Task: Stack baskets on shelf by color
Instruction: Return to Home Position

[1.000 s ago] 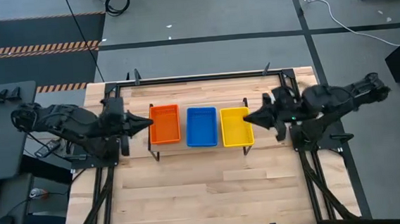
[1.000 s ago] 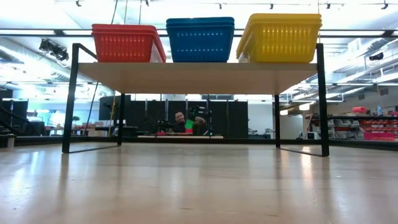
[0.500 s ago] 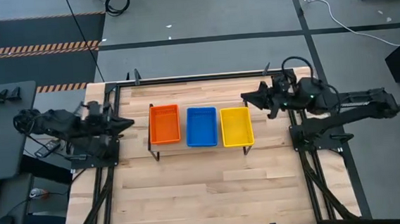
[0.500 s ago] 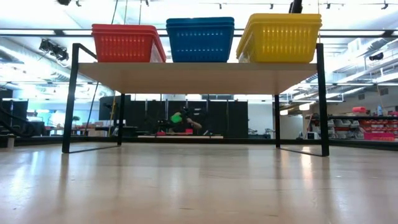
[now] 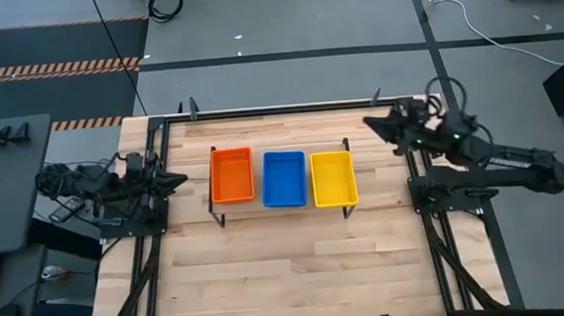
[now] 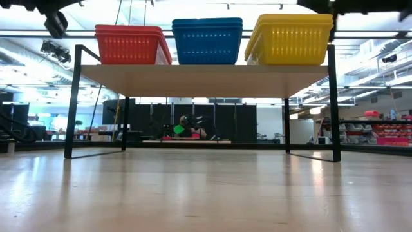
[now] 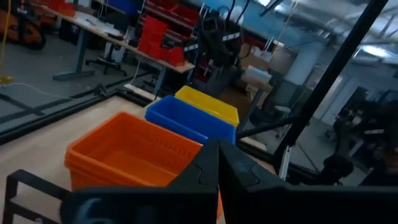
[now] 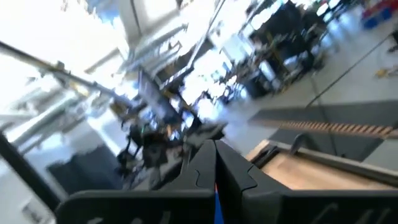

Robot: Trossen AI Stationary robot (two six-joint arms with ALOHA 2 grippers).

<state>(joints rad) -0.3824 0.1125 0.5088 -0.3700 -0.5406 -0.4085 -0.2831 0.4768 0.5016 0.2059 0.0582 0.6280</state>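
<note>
Three stacks of baskets stand side by side on the shelf (image 5: pixel 281 210): orange (image 5: pixel 231 174), blue (image 5: pixel 283 179) and yellow (image 5: pixel 332 178). The low view shows the orange stack (image 6: pixel 131 44), the blue stack (image 6: pixel 207 40) and the yellow stack (image 6: pixel 291 38) resting by their bases on the shelf board (image 6: pixel 205 76). My left gripper (image 5: pixel 181 179) is shut, empty, just left of the orange stack. In its wrist view the shut fingers (image 7: pixel 219 163) point at the orange basket (image 7: pixel 127 155). My right gripper (image 5: pixel 368 124) is shut, empty, raised beyond the yellow stack toward the far right corner.
The bare wooden tabletop (image 5: pixel 290 267) spreads on the near side of the shelf. Black frame rails (image 5: pixel 279 109) run along the table's far edge and sides. A person (image 6: pixel 187 127) shows far off in the room under the shelf.
Both arms have drawn back from the shelf. My left gripper moved toward the table's left edge, away from the orange stack. My right gripper sank and swung toward the far right corner, away from the yellow stack. The baskets have stayed still.
</note>
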